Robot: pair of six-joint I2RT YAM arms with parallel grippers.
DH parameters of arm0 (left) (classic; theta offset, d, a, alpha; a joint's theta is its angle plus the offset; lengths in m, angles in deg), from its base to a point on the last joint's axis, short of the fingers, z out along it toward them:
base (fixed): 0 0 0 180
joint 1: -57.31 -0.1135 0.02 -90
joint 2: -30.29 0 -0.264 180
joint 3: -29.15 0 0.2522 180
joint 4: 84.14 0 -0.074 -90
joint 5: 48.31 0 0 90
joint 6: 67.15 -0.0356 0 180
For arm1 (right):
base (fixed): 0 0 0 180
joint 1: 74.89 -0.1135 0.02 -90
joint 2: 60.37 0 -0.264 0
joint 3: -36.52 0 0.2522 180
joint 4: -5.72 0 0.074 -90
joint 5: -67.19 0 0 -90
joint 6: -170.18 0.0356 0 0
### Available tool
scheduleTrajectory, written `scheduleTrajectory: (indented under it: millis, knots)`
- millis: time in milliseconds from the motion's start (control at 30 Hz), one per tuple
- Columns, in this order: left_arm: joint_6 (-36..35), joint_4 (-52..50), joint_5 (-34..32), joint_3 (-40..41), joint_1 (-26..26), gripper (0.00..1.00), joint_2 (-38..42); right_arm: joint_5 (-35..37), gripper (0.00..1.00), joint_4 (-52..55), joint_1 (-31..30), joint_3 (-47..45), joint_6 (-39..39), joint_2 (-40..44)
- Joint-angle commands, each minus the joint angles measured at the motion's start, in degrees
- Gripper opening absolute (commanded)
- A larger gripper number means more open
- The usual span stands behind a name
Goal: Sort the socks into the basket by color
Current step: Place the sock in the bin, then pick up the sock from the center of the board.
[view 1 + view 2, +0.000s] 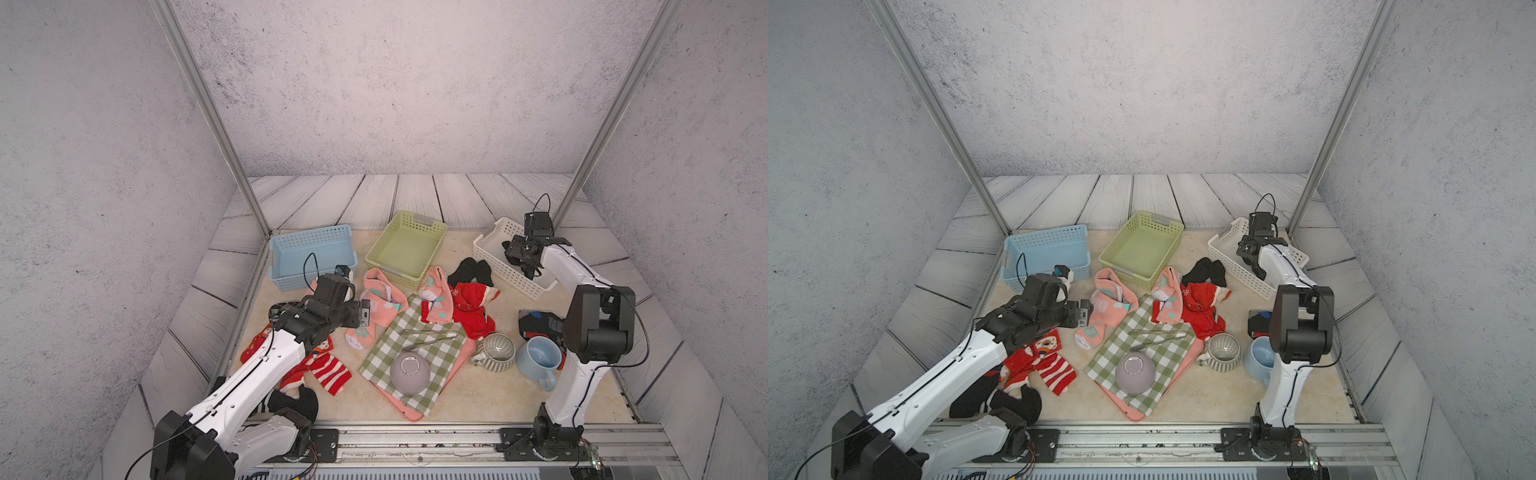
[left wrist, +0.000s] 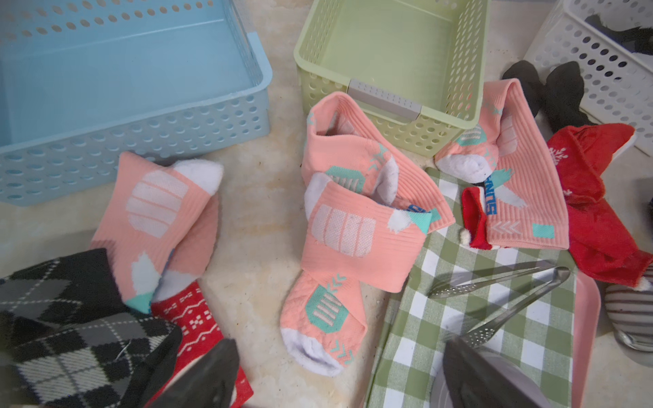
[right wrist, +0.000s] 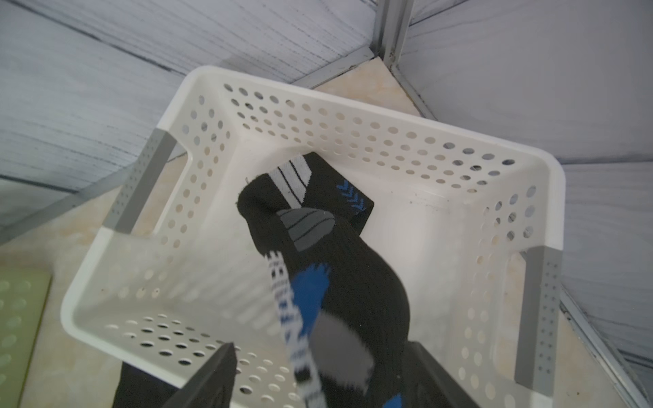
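My right gripper [image 3: 325, 356] hangs open over the white basket [image 3: 353, 102] at the back right. A black sock [image 3: 339, 268] with blue, grey and white marks is blurred between its spread fingers, its end lying on the basket floor. The left gripper [image 2: 339, 348] is open and empty above a heap of salmon-pink socks [image 2: 346, 226] in front of the green basket [image 1: 395, 276]. The blue basket [image 1: 299, 282] has nothing in it. Red socks [image 1: 471, 309], a black sock [image 1: 469, 270], red striped socks [image 1: 330, 372] and argyle socks [image 2: 77, 335] lie loose on the table.
A green-and-white checked cloth [image 1: 419, 332] covers a pink tray [image 1: 409, 411], with metal tongs [image 1: 430, 336] and an upturned grey bowl [image 1: 409, 372] on it. A striped mug [image 1: 496, 353] and a blue mug [image 1: 538, 359] stand by the right arm.
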Motion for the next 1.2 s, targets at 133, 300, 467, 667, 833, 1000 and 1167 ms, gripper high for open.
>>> scheduleTrajectory:
  millis: [133,300,467,667,833,1000,1167]
  knots:
    - [0.34,-1.77,-3.25,-0.38,2.54,1.00,-2.48,-4.12,0.94,2.85,0.01,-0.33,0.67,7.85]
    - [1.81,-4.16,-6.30,-1.32,3.48,1.00,-5.66,-6.25,0.99,4.41,-1.19,-2.40,0.67,13.86]
    - [7.38,-13.11,-11.63,-4.24,3.47,1.00,-10.50,-7.15,0.99,4.67,-5.62,-7.33,0.96,20.75]
    - [18.01,-19.56,-9.89,-0.16,3.47,0.93,-13.06,-6.49,0.99,4.84,-13.13,-12.19,0.98,25.36]
    - [24.50,-15.78,-3.03,9.20,3.48,0.83,-6.57,-7.06,0.99,4.76,-16.80,-15.48,1.11,26.97]
    - [29.48,-15.26,-0.54,14.95,4.17,0.78,-4.39,-8.04,0.99,4.30,-17.12,-16.49,0.91,27.80]
    - [30.82,-13.76,-0.78,17.06,4.49,0.76,-4.33,-10.06,0.99,3.27,-17.47,-17.86,1.33,28.62]
